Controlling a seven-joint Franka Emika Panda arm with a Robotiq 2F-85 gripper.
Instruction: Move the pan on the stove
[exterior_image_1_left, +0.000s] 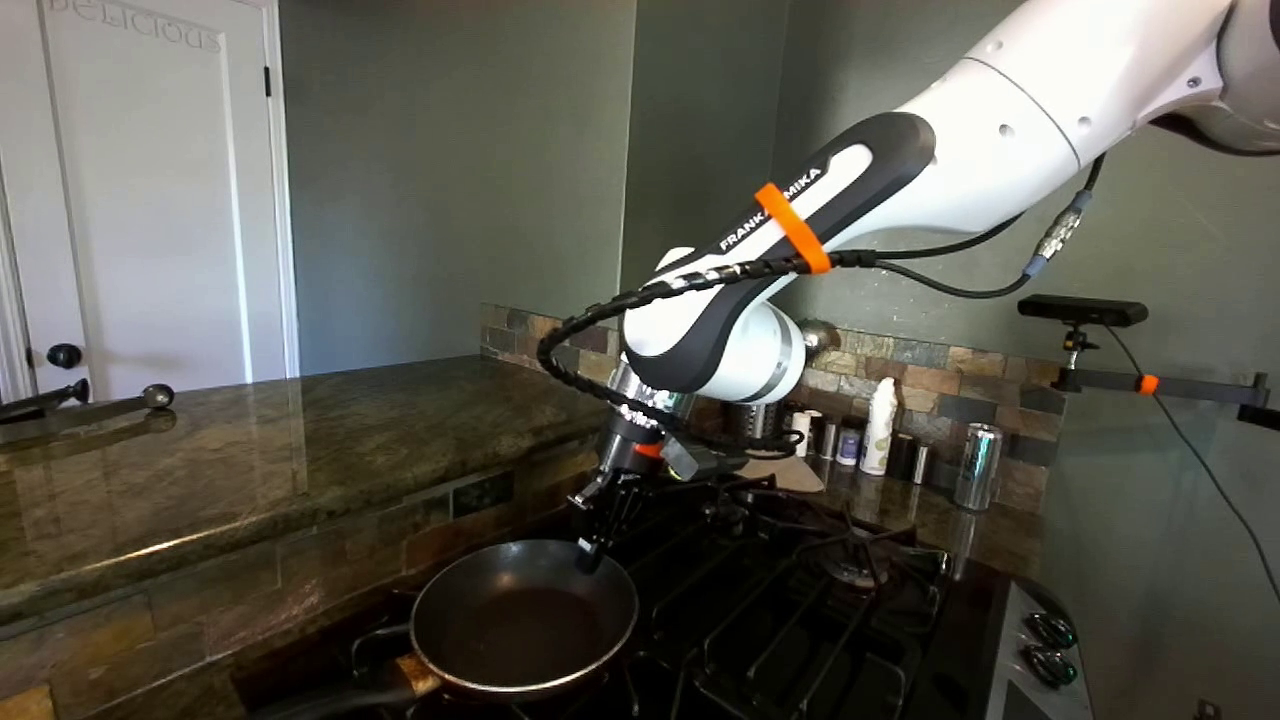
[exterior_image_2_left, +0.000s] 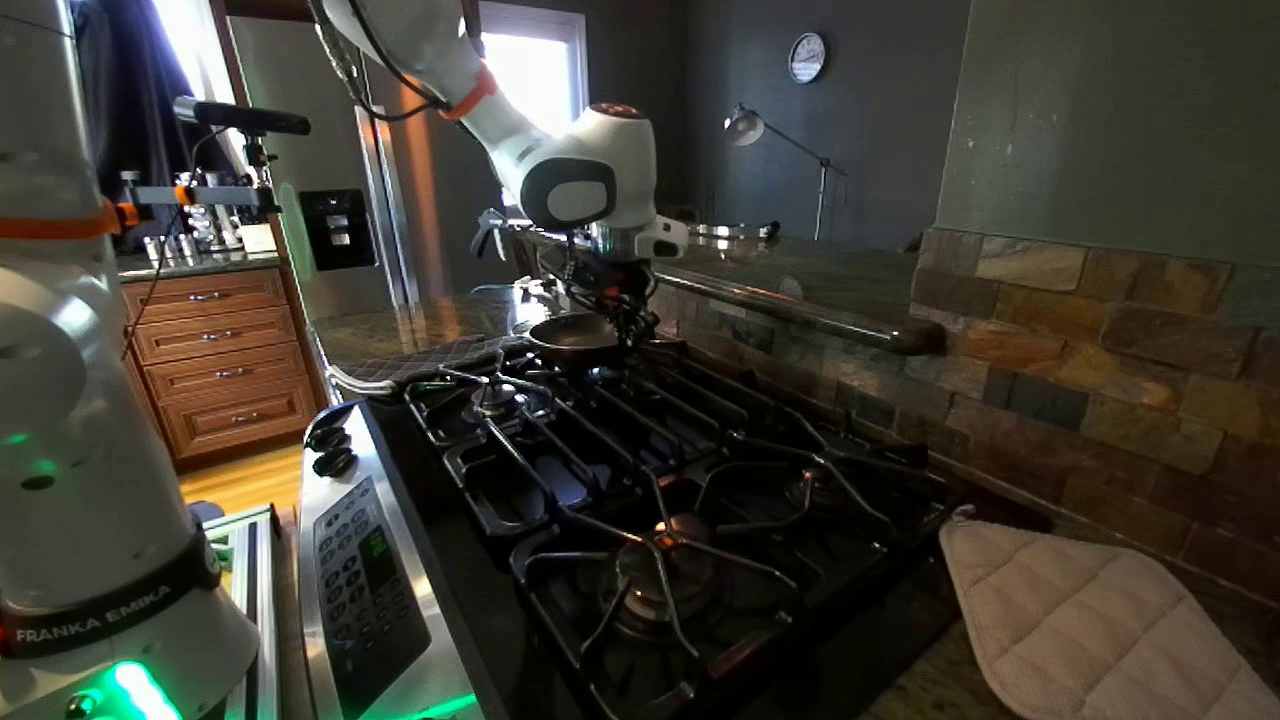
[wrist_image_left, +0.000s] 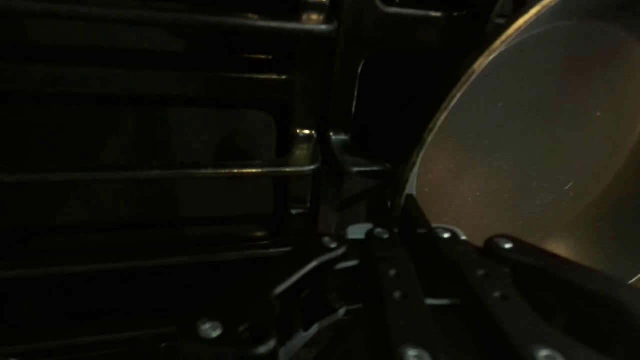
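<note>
The pan (exterior_image_1_left: 530, 620) is a round, dark frying pan with a shiny rim. It sits on the far-left burner area of the stove (exterior_image_2_left: 640, 450) and its handle (exterior_image_1_left: 345, 695) points away toward the lower left in an exterior view. The pan also shows small in an exterior view (exterior_image_2_left: 570, 333) and at the right of the wrist view (wrist_image_left: 515, 135). My gripper (exterior_image_1_left: 592, 552) reaches down at the pan's rim, one finger inside the pan. In the wrist view the fingers (wrist_image_left: 402, 215) are close together around the rim; the outer fingertip is too dark to see clearly.
A raised stone counter ledge (exterior_image_1_left: 300, 450) runs along the stove's back. Bottles (exterior_image_1_left: 880, 428) and a steel canister (exterior_image_1_left: 977, 466) stand beyond the grates. A pale pot holder (exterior_image_2_left: 1090, 610) lies beside the stove. A dark quilted mat (exterior_image_2_left: 440, 362) lies on the far counter.
</note>
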